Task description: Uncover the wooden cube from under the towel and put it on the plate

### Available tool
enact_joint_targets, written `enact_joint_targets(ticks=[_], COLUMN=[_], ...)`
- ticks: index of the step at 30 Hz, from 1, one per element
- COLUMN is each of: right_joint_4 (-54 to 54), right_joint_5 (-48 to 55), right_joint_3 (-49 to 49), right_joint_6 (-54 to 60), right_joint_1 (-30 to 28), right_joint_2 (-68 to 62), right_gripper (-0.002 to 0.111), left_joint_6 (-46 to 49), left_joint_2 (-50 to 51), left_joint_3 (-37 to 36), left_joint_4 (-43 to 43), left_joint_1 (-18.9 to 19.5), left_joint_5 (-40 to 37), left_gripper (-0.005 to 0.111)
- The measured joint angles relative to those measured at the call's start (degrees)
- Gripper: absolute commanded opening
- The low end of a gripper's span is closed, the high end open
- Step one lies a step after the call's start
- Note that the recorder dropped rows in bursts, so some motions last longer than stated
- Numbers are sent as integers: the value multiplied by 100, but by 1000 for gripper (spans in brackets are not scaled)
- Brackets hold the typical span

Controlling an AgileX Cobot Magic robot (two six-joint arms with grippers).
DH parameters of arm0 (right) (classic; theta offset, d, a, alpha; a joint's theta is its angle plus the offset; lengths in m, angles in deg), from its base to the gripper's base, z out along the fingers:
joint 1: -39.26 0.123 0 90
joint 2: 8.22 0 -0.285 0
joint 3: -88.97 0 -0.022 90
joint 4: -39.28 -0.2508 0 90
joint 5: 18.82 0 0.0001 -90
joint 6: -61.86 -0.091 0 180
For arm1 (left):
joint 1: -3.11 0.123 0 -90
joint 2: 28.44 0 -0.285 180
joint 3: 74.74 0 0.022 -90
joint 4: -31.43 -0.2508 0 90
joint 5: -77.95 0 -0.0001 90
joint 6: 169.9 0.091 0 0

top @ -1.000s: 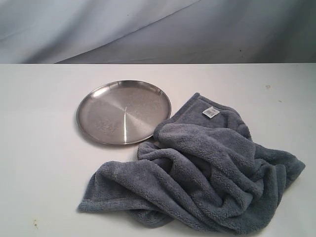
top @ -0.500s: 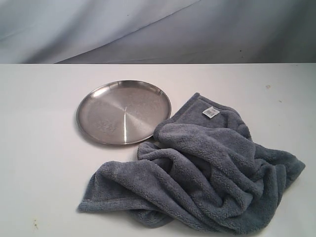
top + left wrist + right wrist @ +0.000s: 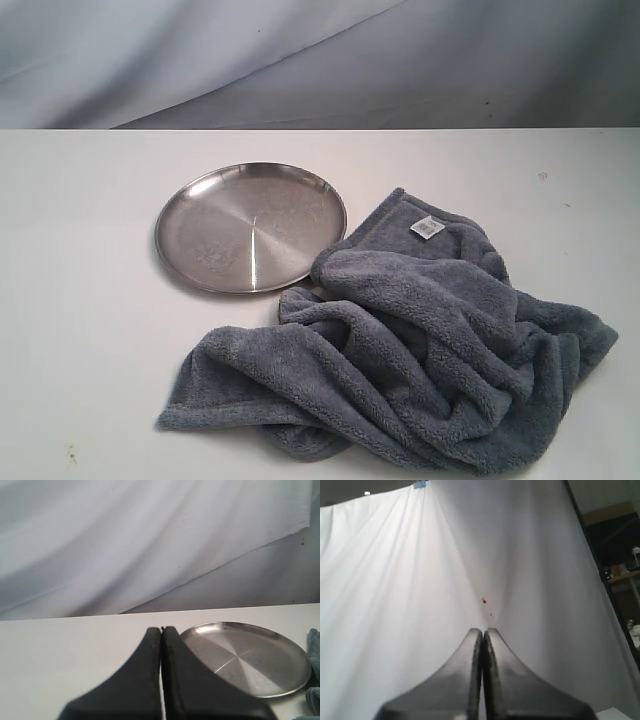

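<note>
One towel (image 3: 420, 340) crumpled, long axis left-right, edge seemingly touching plate (image 3: 200, 215).

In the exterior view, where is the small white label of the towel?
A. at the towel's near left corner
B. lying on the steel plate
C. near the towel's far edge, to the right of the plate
C: the white label sits on the grey-blue towel close to its far hem, to the right of the steel plate and not on it.
</note>
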Motion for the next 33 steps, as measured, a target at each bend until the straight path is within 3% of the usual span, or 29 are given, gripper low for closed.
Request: enact_joint_targets(ticks=[7, 13, 20, 25, 33], right_joint_4=[-217, 1951, 2844, 3142, 2784], right_joint_5=[-283, 523, 1879, 3547, 7112], right_joint_3=[0, 1167, 2772, 3669, 4794], right_joint_6=[-828, -1020, -963, -327, -7], right_joint_1=[0, 0, 168, 396, 799], right_joint_2=[0, 13, 30, -210, -1906], right_gripper=[0, 0, 0, 0, 0], left_joint_6=[0, 0, 0, 0, 0], left_joint_2=[0, 0, 0, 0, 0], left_joint_3=[0, 0, 0, 0, 0], left_joint_4=[0, 0, 0, 0, 0], left_joint_1=[0, 0, 0, 0, 0], left_joint_5=[0, 0, 0, 0, 0], left_gripper=[0, 0, 0, 0, 0])
